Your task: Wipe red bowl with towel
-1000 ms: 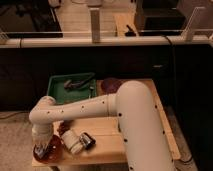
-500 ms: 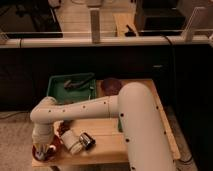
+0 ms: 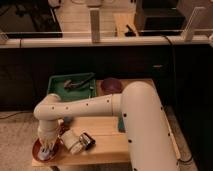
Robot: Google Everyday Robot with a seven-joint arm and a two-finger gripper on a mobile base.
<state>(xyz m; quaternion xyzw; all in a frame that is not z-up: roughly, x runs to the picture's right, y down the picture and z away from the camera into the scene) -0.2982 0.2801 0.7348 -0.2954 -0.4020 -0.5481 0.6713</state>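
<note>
The red bowl (image 3: 38, 151) sits at the front left corner of the wooden table (image 3: 107, 142). My gripper (image 3: 46, 149) points straight down into the bowl from the white arm (image 3: 80, 107), which reaches in from the right. A pale bluish-white patch (image 3: 46, 155), seemingly the towel, shows at the gripper's tip inside the bowl. The gripper's wrist hides most of the bowl's inside.
A white cup-like object (image 3: 71, 140) lies on its side next to a small dark object (image 3: 88, 141), just right of the bowl. A green tray (image 3: 57, 86) with utensils stands at the back left. A dark maroon bowl (image 3: 111, 85) sits at the back middle.
The wrist and gripper have moved a little sideways in the red bowl. The other objects have not moved.
</note>
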